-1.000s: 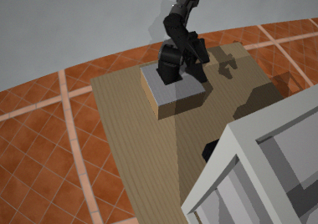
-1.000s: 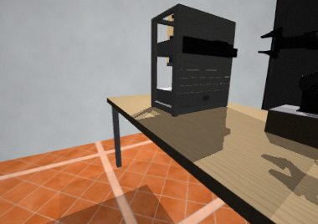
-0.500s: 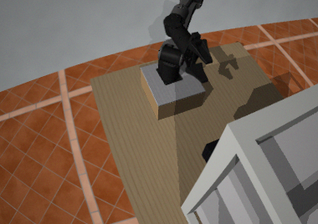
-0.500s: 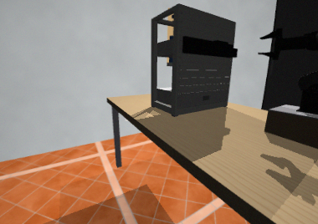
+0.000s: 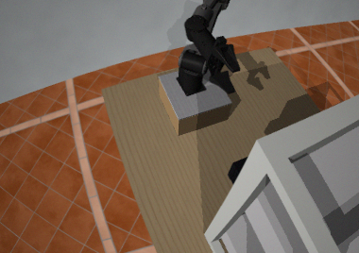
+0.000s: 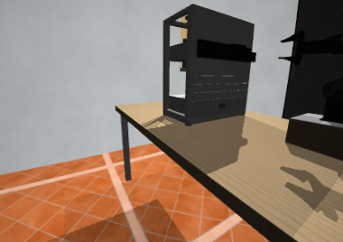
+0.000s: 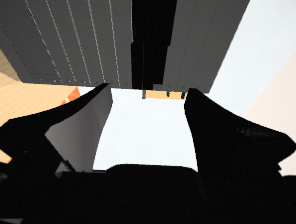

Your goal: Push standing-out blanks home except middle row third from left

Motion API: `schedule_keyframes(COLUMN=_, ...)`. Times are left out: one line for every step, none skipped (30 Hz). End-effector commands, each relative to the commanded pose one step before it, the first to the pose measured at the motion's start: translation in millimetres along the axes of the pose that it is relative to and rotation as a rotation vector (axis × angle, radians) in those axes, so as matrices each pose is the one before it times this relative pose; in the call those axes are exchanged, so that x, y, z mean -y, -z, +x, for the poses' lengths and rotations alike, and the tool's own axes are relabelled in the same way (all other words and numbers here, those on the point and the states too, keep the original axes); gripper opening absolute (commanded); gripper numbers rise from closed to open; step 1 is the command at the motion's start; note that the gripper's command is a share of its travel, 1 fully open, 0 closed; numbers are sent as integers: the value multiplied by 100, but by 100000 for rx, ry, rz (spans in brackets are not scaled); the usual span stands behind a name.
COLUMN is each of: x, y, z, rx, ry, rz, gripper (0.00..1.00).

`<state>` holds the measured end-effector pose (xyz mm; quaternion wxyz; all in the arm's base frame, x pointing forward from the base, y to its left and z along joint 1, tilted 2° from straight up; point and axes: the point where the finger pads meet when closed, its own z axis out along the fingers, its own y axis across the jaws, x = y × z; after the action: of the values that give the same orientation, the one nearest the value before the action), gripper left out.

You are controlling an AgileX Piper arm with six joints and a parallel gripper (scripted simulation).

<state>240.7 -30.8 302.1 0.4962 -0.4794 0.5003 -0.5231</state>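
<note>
The rack (image 6: 205,29) stands at the far end of the tabletop (image 6: 253,164), a dark, boxy open frame with flat side panels, and in the exterior view its side and front face the camera. The storage chassis (image 6: 226,51) shows there as a black slab running across the upper part of the rack and jutting a little past its edge. Its front, with the drive blanks, faces the exterior camera but is small and dark there, so which blanks stand proud cannot be told.

In the top view the rack is a pale grey frame (image 5: 257,172) filling the lower right corner, with a small black part (image 5: 237,170) poking out beside it (probably the chassis end).

The arm (image 5: 203,35) rises from a grey-topped wooden block (image 5: 198,108) well apart from the rack, folded with its wrist held high above the tabletop. This looks like a posture for swinging round to the chassis face, with no push begun.

The gripper (image 7: 147,135) is spread fully and carries nothing; in the wrist view its two matte black fingers frame pale background, with the ribbed grey rack panel above. Open jaws suit a pushing job, since nothing may end up held.

The tabletop is light wood with fine straight grain, over terracotta tiles (image 5: 42,162).
</note>
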Motion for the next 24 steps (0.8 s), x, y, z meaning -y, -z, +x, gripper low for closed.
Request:
schedule_keyframes(x=-22, y=45, z=-66, rx=133, ry=123, rz=64, gripper=100)
schedule_keyframes(x=0, y=0, z=0, rx=0, ry=0, rz=0, gripper=100)
schedule_keyframes(x=0, y=0, z=0, rx=0, ry=0, rz=0, gripper=100)
schedule_keyframes(x=0, y=-1, z=0, rx=0, ry=0, rz=1, gripper=100)
schedule_keyframes(x=1, y=-4, z=0, rx=0, ry=1, rz=4, gripper=100)
schedule_keyframes(x=3, y=-10, z=1, rx=1, ry=2, rz=10, gripper=100)
schedule_keyframes(x=5, y=-18, z=2, rx=2, ry=4, rz=18, gripper=100)
schedule_keyframes(x=7, y=-29, z=3, rx=3, ry=5, rz=24, gripper=100)
schedule_keyframes(x=9, y=-41, z=3, rx=4, ry=6, rz=28, gripper=100)
schedule_keyframes(x=9, y=-54, z=4, rx=5, ry=5, rz=25, gripper=100)
schedule_keyframes(x=7, y=-68, z=3, rx=6, ry=2, rz=12, gripper=100)
schedule_keyframes(x=2, y=-84, z=2, rx=8, ry=-3, rz=-13, gripper=100)
schedule_keyframes(x=-7, y=-99, z=-1, rx=11, ry=-11, rz=-55, gripper=100)
schedule_keyframes(x=7, y=-124, z=3, rx=7, ry=0, rz=0, gripper=100)
schedule_keyframes(x=0, y=0, z=0, rx=0, ry=0, rz=0, gripper=100)
schedule_keyframes(x=0, y=0, z=0, rx=0, ry=0, rz=0, gripper=100)
schedule_keyframes(x=23, y=-153, z=8, rx=-2, ry=9, rz=58, gripper=100)
schedule_keyframes(x=-1, y=-172, z=1, rx=0, ry=-9, rz=-49, gripper=100)
schedule_keyframes(x=15, y=-207, z=6, rx=2, ry=1, rz=12, gripper=100)
schedule_keyframes(x=11, y=-240, z=6, rx=-1, ry=-3, rz=-12, gripper=100)
schedule_keyframes(x=15, y=-247, z=6, rx=2, ry=-1, rz=3, gripper=100)
schedule_keyframes(x=8, y=-254, z=5, rx=-1, ry=-3, rz=-27, gripper=100)
schedule_keyframes(x=20, y=-258, z=8, rx=3, ry=1, rz=20, gripper=100)
schedule_keyframes(x=3, y=-265, z=4, rx=-3, ry=-4, rz=-50, gripper=100)
